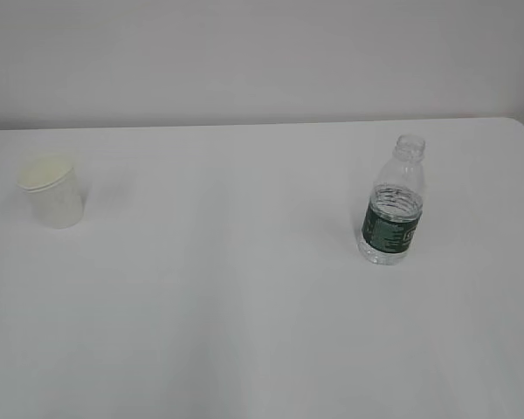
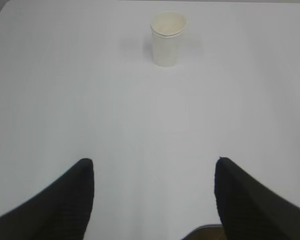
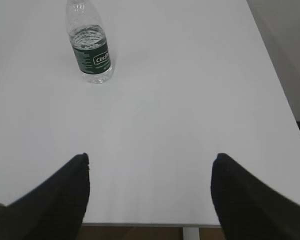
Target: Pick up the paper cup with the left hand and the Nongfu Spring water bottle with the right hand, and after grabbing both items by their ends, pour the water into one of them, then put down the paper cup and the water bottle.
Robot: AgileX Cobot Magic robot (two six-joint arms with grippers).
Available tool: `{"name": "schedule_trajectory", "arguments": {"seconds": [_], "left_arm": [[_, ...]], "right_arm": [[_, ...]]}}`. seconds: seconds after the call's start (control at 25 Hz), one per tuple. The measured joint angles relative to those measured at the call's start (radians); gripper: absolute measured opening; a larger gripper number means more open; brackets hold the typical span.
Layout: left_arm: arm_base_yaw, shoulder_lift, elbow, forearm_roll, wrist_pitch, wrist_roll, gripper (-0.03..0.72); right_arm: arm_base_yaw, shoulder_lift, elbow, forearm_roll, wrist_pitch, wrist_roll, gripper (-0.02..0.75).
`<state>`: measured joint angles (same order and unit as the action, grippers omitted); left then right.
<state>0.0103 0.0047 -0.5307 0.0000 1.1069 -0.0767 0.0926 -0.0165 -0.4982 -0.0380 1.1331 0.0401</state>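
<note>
The paper cup (image 1: pixel 53 192) stands upright at the left of the white table (image 1: pixel 244 305). In the left wrist view the paper cup (image 2: pixel 168 39) is far ahead of my left gripper (image 2: pixel 154 162), whose black fingers (image 2: pixel 70 200) stand wide apart with nothing between them. The water bottle (image 1: pixel 393 205) stands upright at the right, uncapped, with water inside and a dark green label. Seen from the right wrist, the bottle (image 3: pixel 90 45) is far ahead and to the left of my right gripper (image 3: pixel 151 157), which is open and empty. Neither arm shows in the exterior view.
The table's near edge (image 3: pixel 190 225) runs just under the right gripper, and its right edge (image 3: pixel 277 85) shows with floor beyond. A pale wall (image 1: pixel 262 52) stands behind the table.
</note>
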Motion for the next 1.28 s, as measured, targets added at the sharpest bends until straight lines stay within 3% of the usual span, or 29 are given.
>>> {"name": "schedule_trajectory", "arguments": {"seconds": [1.28], "left_arm": [[0.0,0.0,0.0,0.0,0.0,0.0,0.489]], "right_arm": [[0.0,0.0,0.0,0.0,0.0,0.0,0.573]]}}
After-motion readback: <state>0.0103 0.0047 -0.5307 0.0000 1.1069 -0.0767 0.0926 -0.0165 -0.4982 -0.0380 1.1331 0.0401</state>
